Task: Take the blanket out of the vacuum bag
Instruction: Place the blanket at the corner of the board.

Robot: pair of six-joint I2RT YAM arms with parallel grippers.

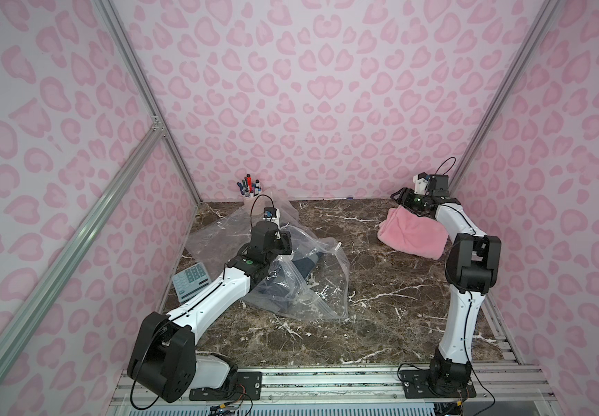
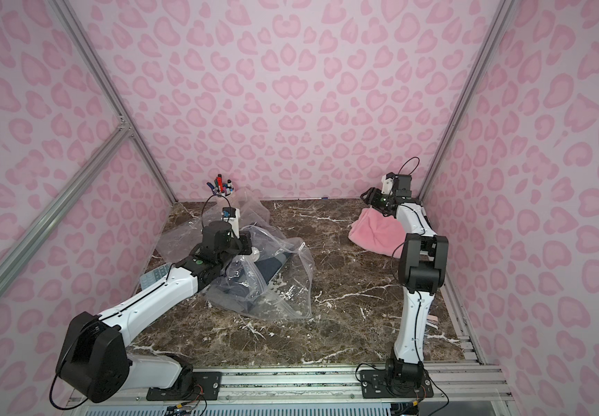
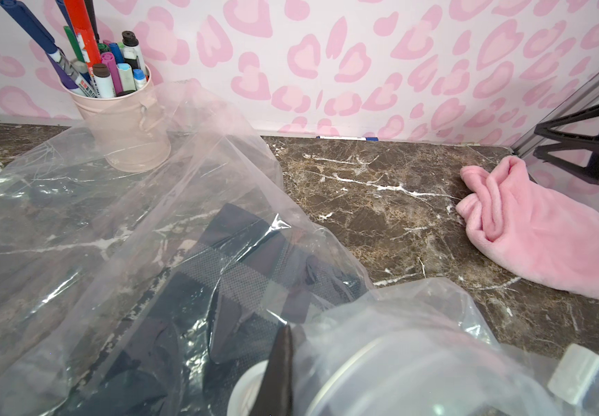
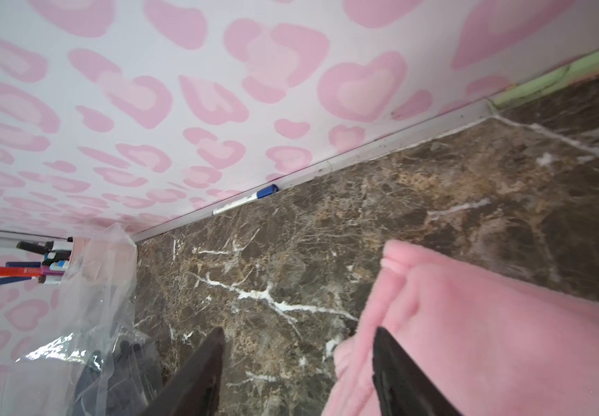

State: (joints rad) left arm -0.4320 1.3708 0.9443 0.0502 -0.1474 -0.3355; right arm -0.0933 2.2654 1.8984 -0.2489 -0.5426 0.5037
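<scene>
Pink blanket (image 1: 413, 234): well apart from vacuum bag (image 1: 319, 295); right gripper (image 4: 299, 331) spread astride its edge. Plaid fabric (image 3: 240, 273): inside vacuum bag, beside left gripper (image 3: 281, 345), clamped on the bag.

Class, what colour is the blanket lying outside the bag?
The blanket is pink; the left wrist view shows it best.

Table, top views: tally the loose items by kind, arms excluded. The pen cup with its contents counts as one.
vacuum bag: 1
Blankets or cloths: 2 (pink blanket lying out of the bag, dark checked cloth inside it)
pen cup: 1
calculator: 1
loose marker: 1
small pink-and-white item: 1
Total: 7
</scene>
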